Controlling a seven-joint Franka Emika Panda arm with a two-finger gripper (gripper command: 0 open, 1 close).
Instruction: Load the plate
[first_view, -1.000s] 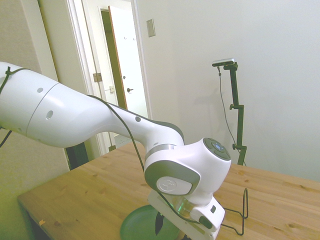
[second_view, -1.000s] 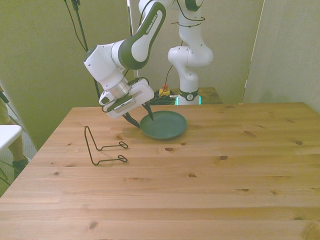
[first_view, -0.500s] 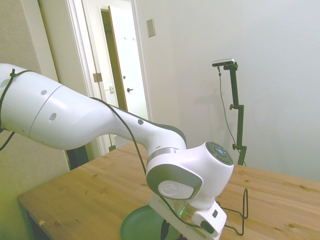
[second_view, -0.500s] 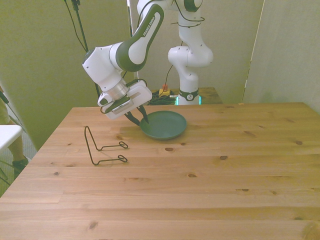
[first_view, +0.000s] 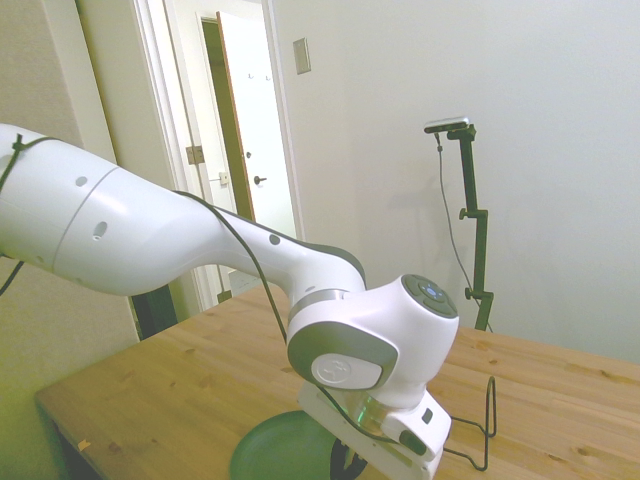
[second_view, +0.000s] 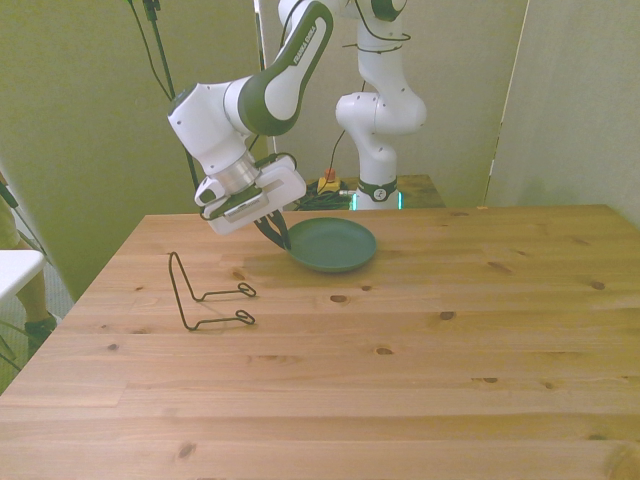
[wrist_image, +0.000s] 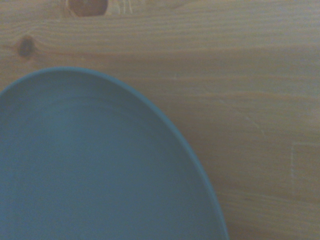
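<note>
On the front view's left, a black wire stand (second_view: 209, 294) is seen standing on the wooden table (second_view: 400, 350). Just to its right, the gripper (second_view: 279, 238) is clamped on the left rim of the plate (second_view: 332, 245), which is lifted slightly and tilted.

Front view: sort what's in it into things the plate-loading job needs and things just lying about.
Needed for the job:
round dark grey-green plate
gripper, at the plate's rim
thin black wire stand, probably where the plate is loaded

Just there:
wooden table
</note>
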